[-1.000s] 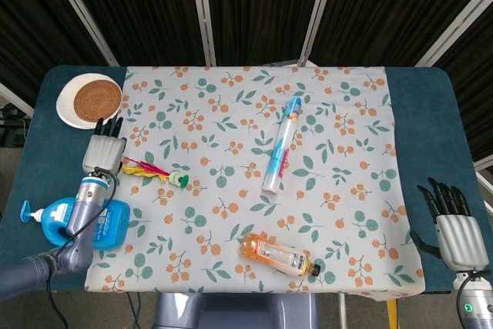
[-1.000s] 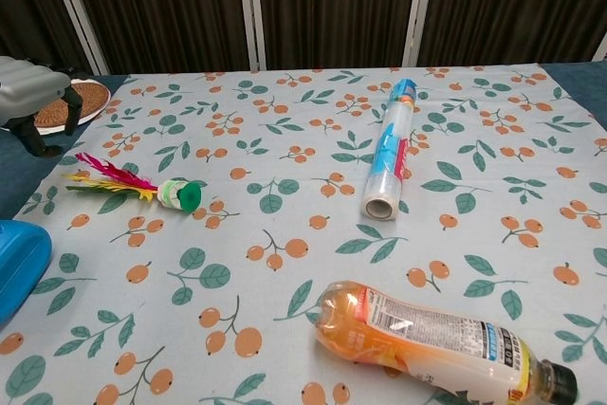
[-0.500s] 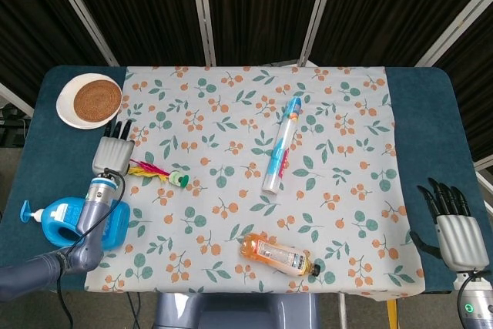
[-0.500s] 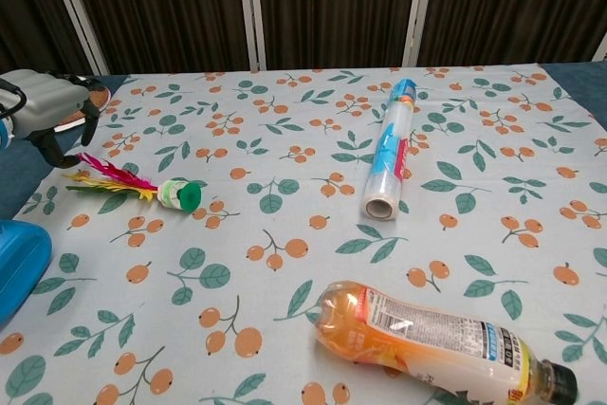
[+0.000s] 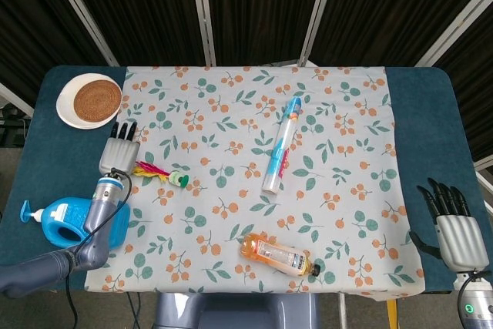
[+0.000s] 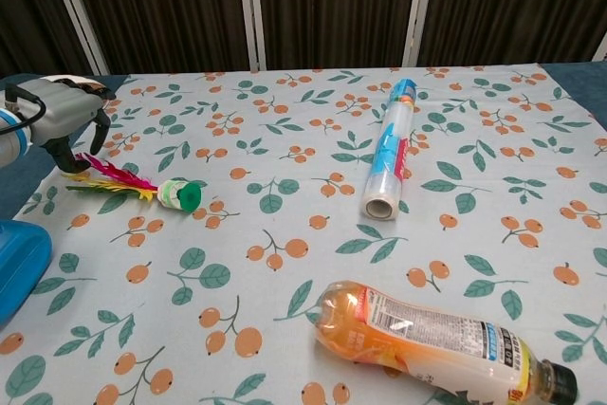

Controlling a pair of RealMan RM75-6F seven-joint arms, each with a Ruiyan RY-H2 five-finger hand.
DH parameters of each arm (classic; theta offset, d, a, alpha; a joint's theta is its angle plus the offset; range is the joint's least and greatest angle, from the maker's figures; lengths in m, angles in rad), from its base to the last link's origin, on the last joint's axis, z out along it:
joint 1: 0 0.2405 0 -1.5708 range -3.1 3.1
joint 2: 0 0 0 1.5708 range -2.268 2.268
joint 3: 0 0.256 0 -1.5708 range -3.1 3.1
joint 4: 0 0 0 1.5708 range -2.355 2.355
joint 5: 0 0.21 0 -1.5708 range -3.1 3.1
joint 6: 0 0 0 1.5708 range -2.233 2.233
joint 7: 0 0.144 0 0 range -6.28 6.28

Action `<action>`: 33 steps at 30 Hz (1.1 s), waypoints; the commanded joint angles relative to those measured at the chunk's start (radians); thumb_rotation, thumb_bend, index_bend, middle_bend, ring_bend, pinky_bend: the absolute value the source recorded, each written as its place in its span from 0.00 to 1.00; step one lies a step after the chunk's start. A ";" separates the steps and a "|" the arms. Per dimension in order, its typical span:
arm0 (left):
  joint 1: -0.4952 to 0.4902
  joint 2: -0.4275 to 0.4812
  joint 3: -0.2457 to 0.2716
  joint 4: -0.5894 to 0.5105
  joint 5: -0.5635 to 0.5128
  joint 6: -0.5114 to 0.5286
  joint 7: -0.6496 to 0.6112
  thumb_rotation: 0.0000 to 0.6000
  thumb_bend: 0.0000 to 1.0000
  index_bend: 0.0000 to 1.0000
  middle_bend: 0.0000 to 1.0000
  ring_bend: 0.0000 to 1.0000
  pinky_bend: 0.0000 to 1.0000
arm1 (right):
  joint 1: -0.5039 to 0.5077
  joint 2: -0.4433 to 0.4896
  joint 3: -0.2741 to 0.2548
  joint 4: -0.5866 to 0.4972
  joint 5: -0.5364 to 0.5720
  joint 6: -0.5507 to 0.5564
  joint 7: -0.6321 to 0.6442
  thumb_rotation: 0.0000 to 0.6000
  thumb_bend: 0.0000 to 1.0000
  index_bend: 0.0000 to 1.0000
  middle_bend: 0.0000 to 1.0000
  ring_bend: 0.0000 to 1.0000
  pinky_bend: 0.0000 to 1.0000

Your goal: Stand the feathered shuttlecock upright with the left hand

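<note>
Left robot hand [image 5: 120, 153] had moved right over the last second, from beside the blue bottle [image 5: 65, 219] to just above the feather tips, fingers apart, holding nothing. Shuttlecock [image 6: 142, 186] lay unmoved on its side on the surface [image 5: 231, 190], so the grasp looked imminent. Right robot hand [image 5: 453, 230] idle, fingers spread.

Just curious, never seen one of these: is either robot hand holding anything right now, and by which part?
Nothing is held. The left hand hovers above the shuttlecock's feathers; the right hand is empty.
</note>
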 commanded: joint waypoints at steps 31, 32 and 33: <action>-0.011 0.107 -0.030 -0.211 0.077 0.093 0.001 1.00 0.50 0.59 0.00 0.00 0.01 | -0.003 -0.005 0.004 -0.004 0.007 0.005 -0.012 1.00 0.15 0.12 0.00 0.00 0.01; -0.014 0.120 -0.034 -0.246 0.081 0.104 0.011 1.00 0.50 0.59 0.00 0.00 0.01 | -0.003 -0.005 0.004 -0.004 0.008 0.005 -0.012 1.00 0.15 0.12 0.00 0.00 0.01; -0.017 0.127 -0.037 -0.263 0.083 0.109 0.017 1.00 0.50 0.60 0.00 0.00 0.01 | -0.003 -0.005 0.004 -0.004 0.009 0.005 -0.012 1.00 0.15 0.12 0.00 0.00 0.01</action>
